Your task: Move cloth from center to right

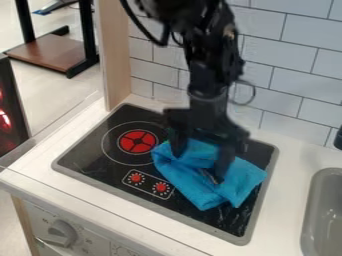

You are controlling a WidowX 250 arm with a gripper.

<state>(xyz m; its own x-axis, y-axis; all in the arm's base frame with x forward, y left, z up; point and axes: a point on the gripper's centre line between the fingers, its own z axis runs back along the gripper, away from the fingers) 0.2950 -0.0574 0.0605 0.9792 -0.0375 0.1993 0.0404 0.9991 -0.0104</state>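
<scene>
Protruding from the front panel [97, 243] at the near left is the knob [61, 233]; the panel's lower part is cut off by the bottom edge. Above it runs the white surface [288, 200], into which the stove [100, 159] is set. Two red dials [137, 177] sit on the near part of the stove, left of the cloth.

The cloth [182, 179] is blue, bunched and folded, and lies on the stove from its middle toward its right side. The hand [199, 165] is directly over the cloth, pointing down. Its state is open: the two fingers stand apart, with cloth between them. The cloth extends beyond the hand to the left, to the right and toward the near side. Contact pressure cannot be determined. The hand covers the cloth's upper middle; a narrow dark shape by the right fingertip is hard to make out.

At the right, the sink [310, 220] is cut off by the view's edge. Beyond the dials is the red burner [138, 142]. The arm [208, 75] enters from the top edge, blurred, and hides part of the tiles [294, 60]. A wooden post [115, 55] meets the tiles at their left end. Farther left, a brown board [53, 52] is held in a black frame.
</scene>
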